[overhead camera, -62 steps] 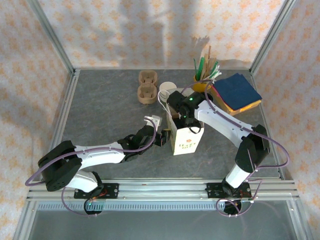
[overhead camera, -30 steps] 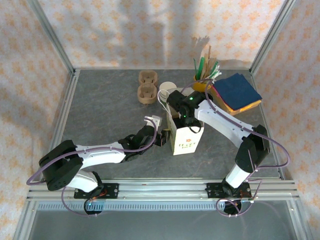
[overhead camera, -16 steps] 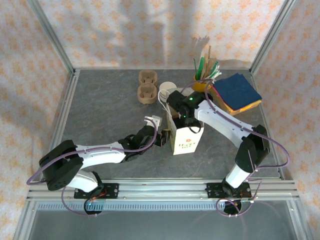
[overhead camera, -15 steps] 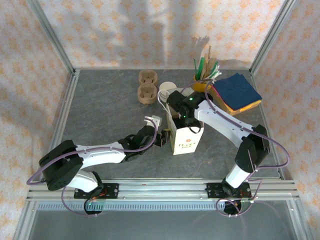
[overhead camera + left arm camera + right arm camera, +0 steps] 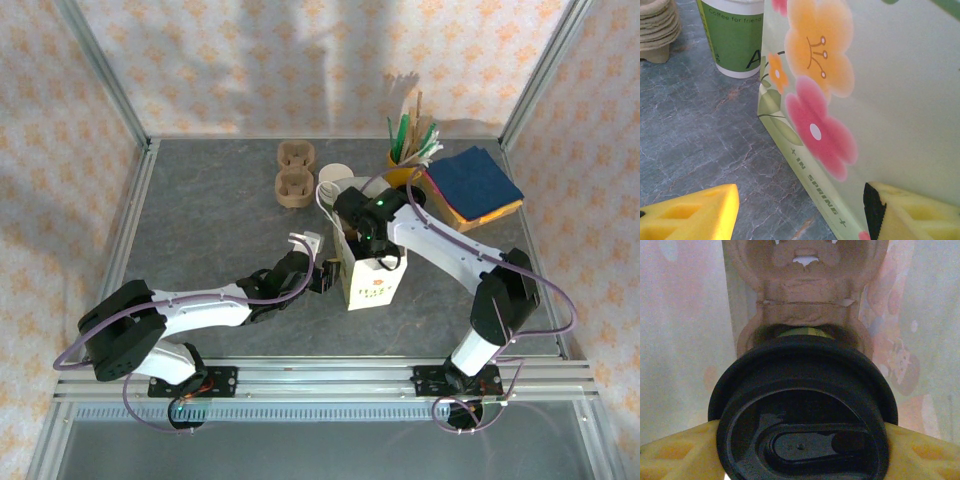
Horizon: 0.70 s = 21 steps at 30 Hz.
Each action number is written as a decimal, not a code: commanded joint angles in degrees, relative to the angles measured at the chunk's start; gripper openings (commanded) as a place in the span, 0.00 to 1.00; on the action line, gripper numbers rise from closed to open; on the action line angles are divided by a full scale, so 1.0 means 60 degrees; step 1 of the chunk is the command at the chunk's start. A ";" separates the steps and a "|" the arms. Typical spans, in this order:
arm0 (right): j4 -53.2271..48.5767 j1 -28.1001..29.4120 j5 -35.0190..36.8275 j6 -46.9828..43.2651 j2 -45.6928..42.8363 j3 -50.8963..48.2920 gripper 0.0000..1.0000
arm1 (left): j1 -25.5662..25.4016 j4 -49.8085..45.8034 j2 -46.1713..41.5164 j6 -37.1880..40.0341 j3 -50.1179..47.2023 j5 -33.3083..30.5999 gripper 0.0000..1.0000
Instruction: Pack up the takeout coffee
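Top external view showed the right gripper reaching down into the open mouth of a tall pale-green paper bag printed with flowers, which stood upright near the middle of the dark grey stone-patterned table. Seen from the right wrist, its yellow foam fingers pressed against both sides of the takeout coffee, a small paper cup under a black round plastic lid, so the cup was grasped inside the bag. Just beyond the lid lay a brown moulded-pulp cup carrier; whether the cup sat in it could not be told. The left gripper was low over the table at the bag's left side. In the left wrist view its jaws stood released, with the bag's lower corner between them: one yellow pad lay against or just beside the flowered face, while the other was apart from the bag over bare table. Behind the bag stood a white-and-green lidless paper cup stack and a stack of brown pulp carriers. At the far right were a yellow holder of stirrers and a pile of blue and orange napkins.
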 commanded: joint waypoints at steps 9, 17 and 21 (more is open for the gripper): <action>0.0186 -0.0100 -0.0058 -0.0141 0.0081 -0.0235 0.68 | -0.0077 -0.0110 -0.0093 -0.0030 0.0000 -0.0254 0.69; 0.0128 -0.0093 -0.0071 -0.0124 0.0049 -0.0208 0.70 | -0.0079 -0.0117 -0.0092 -0.0030 0.0000 -0.0270 0.69; 0.0113 -0.0093 -0.0079 -0.0147 0.0008 -0.0206 0.72 | -0.0084 -0.0125 -0.0110 -0.0030 -0.0012 -0.0270 0.69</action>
